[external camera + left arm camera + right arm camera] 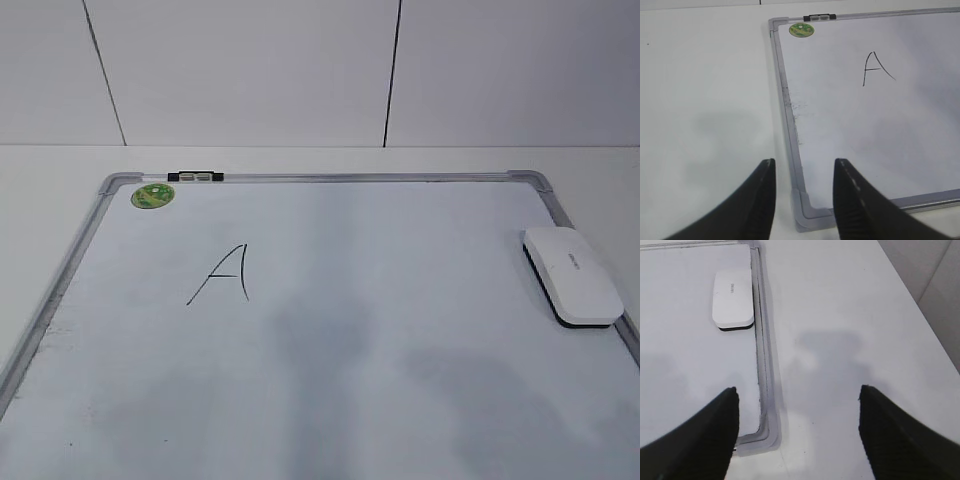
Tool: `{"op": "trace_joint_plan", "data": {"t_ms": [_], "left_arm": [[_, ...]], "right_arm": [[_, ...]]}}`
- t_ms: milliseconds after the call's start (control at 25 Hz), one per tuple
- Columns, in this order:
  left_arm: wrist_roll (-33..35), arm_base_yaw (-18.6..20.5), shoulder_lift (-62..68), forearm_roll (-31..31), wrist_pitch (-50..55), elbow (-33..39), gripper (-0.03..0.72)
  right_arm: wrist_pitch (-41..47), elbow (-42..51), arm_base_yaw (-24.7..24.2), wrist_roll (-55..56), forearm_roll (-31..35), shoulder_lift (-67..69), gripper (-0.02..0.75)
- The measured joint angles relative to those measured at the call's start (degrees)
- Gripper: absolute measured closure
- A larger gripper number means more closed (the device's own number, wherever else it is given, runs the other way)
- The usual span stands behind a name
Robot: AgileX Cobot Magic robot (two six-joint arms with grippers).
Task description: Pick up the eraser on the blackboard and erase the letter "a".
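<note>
Beside the blackboard [765, 370], right tool [797, 395] gapes wide (left tool [804, 167] parted), both holding nothing.

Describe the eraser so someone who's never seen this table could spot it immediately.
Find the blackboard, a big white board in a silver-grey frame. Along its right edge lies the eraser, a white rounded block with a thin black underside, the only raised object on the writing surface.

Exterior camera looks down at a slant across the blackboard [330, 380]; left wrist hangs above its near-left corner, right wrist above the near-right, each sharing board surface with the exterior.
</note>
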Motion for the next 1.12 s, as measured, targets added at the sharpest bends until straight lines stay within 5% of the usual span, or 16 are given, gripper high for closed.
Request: {"op": "trace_joint_plan", "data": {"t_ms": [1120], "left_arm": [[0.0, 0.0, 0.0, 0.0, 0.0, 0.0, 0.435]], "right_arm": [[0.0, 0.0, 0.0, 0.0, 0.0, 0.0, 0.146]]}}
